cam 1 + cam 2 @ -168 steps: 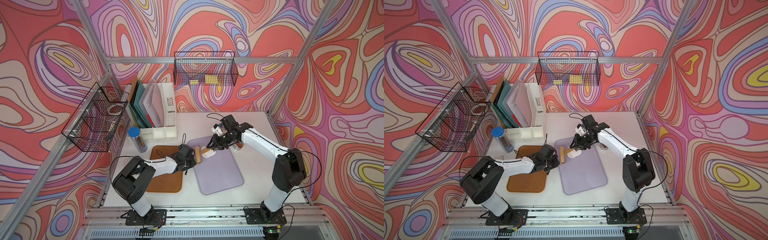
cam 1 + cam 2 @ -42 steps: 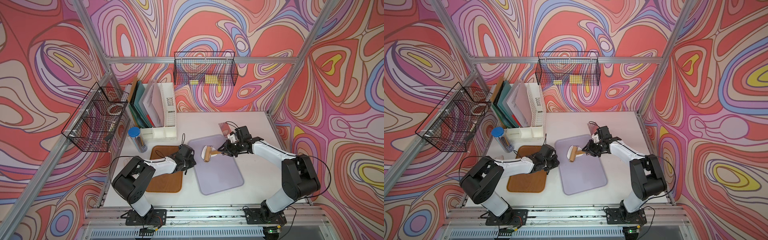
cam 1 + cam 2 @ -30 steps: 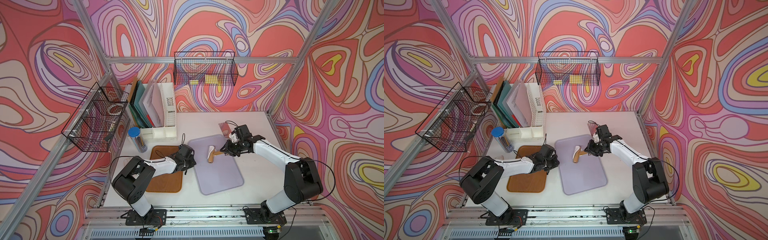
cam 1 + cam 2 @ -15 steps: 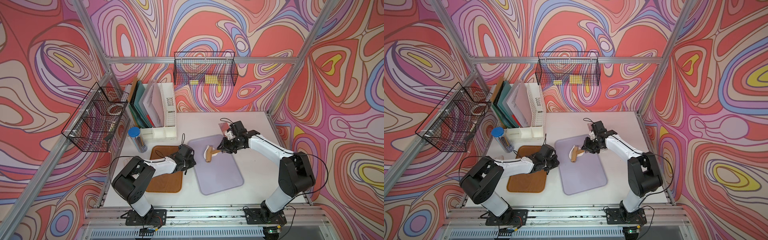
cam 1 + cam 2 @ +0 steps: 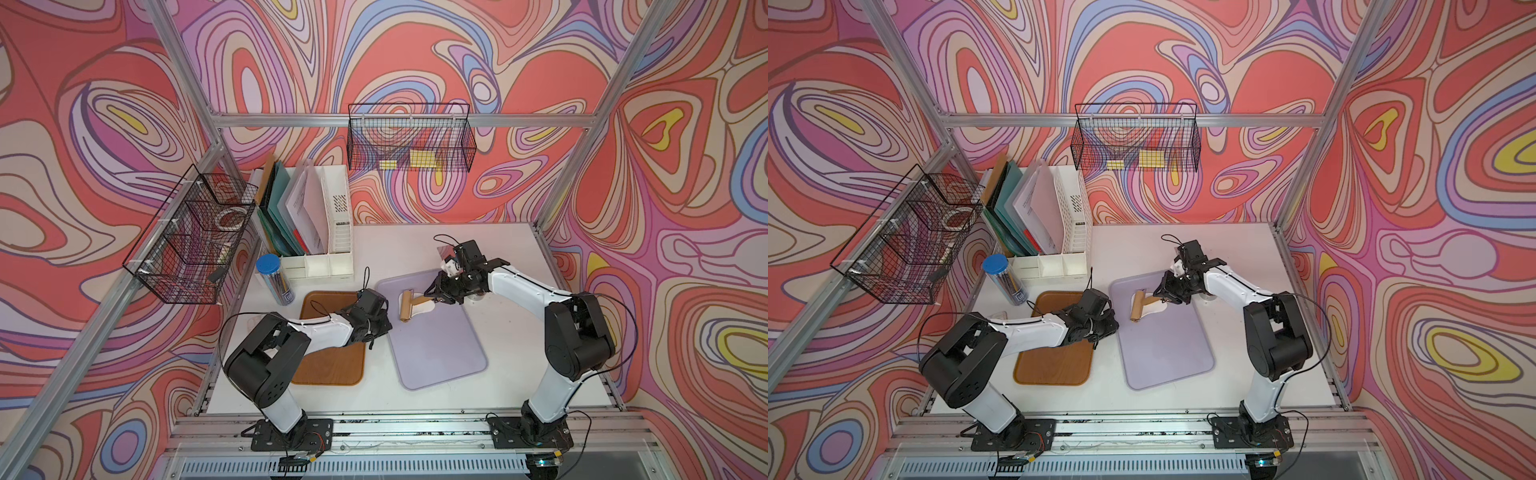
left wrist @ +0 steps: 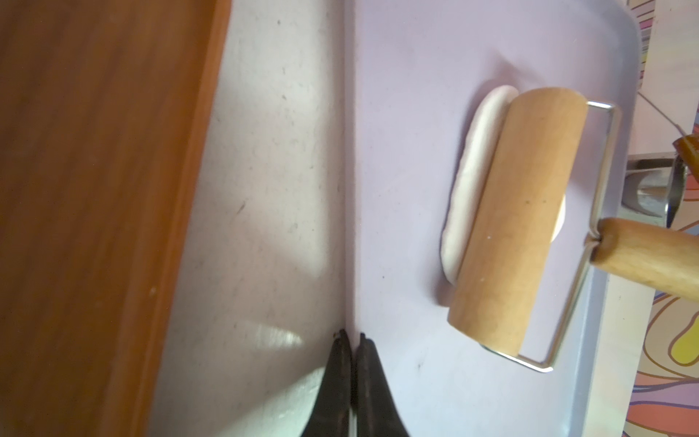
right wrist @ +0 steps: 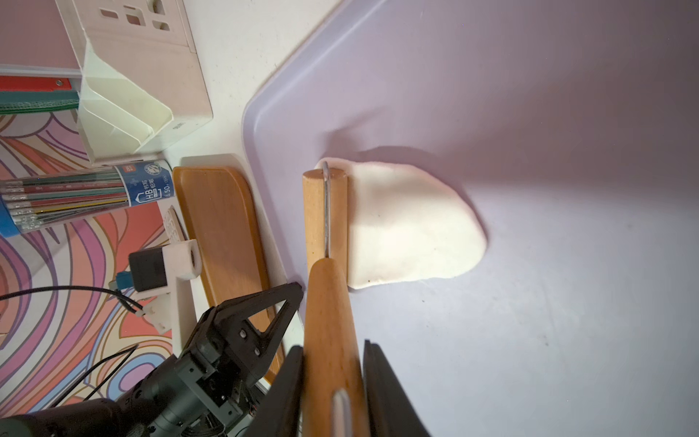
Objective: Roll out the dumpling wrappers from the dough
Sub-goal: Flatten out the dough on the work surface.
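Note:
The dough (image 7: 408,227) lies as a flattened, irregular white sheet at the far end of the lavender tray (image 5: 440,353), and shows in both top views (image 5: 428,308) (image 5: 1158,306). A wooden roller (image 7: 314,219) rests its barrel on the dough's left edge (image 6: 469,170). My right gripper (image 7: 333,348) is shut on the roller's handle. My left gripper (image 6: 351,336) is shut on the tray's left edge (image 6: 397,94), beside the roller (image 5: 405,305). No dumpling wrappers are in view.
A brown wooden tray (image 5: 332,365) lies left of the lavender one, under my left arm. A pencil tube with a blue cap (image 5: 274,278) and a white file organiser (image 5: 324,220) stand at the back left. A steel cup (image 6: 650,181) sits behind the right wrist.
My right gripper has pushed the roller a little to the left across the dough over the last second. The left arm has kept still on the tray's edge.

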Action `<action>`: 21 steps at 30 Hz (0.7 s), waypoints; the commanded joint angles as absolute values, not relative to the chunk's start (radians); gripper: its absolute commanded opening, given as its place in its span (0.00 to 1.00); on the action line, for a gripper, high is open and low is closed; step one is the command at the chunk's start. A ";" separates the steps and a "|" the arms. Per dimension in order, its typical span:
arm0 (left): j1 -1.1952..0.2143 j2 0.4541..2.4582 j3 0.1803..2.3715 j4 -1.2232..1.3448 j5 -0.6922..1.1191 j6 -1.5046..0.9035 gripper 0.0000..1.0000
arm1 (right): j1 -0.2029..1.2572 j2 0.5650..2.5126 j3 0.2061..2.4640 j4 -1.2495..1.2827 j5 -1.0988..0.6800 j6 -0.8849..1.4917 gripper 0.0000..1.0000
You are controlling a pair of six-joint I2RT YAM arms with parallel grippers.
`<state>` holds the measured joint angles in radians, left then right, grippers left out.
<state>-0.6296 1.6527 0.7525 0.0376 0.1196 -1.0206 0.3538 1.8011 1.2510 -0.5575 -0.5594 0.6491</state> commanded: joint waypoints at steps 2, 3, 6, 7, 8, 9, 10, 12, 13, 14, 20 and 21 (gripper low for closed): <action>-0.643 1.666 0.750 -0.021 0.151 -1.005 0.00 | 0.397 1.950 1.187 -0.606 -0.372 0.660 0.00; -0.644 1.665 0.750 -0.024 0.149 -1.004 0.00 | 0.399 1.958 1.190 -0.594 -0.381 0.665 0.00; -0.646 1.663 0.749 -0.029 0.147 -1.002 0.00 | 0.400 1.975 1.203 -0.570 -0.389 0.671 0.00; -0.646 1.663 0.749 -0.029 0.146 -1.001 0.00 | 0.400 1.978 1.207 -0.562 -0.392 0.673 0.00; -0.646 1.663 0.748 -0.029 0.146 -1.002 0.00 | 0.400 1.980 1.212 -0.549 -0.398 0.672 0.00; -0.645 1.663 0.747 -0.030 0.145 -1.003 0.00 | 0.401 1.979 1.213 -0.532 -0.407 0.671 0.00; -0.646 1.664 0.747 -0.031 0.146 -1.003 0.00 | 0.402 1.975 1.215 -0.514 -0.418 0.672 0.00; -0.646 1.664 0.749 -0.030 0.143 -1.003 0.00 | 0.402 1.965 1.223 -0.470 -0.453 0.672 0.00; -0.647 1.666 0.749 -0.031 0.144 -1.003 0.00 | 0.402 1.957 1.227 -0.450 -0.470 0.672 0.00; -0.646 1.666 0.751 -0.033 0.144 -1.002 0.00 | 0.402 1.950 1.234 -0.423 -0.495 0.673 0.00; -0.646 1.668 0.751 -0.035 0.144 -1.003 0.00 | 0.402 1.884 1.313 -0.329 -0.557 0.666 0.00; -0.645 1.666 0.751 -0.036 0.141 -1.003 0.00 | 0.402 1.871 1.325 -0.326 -0.555 0.665 0.00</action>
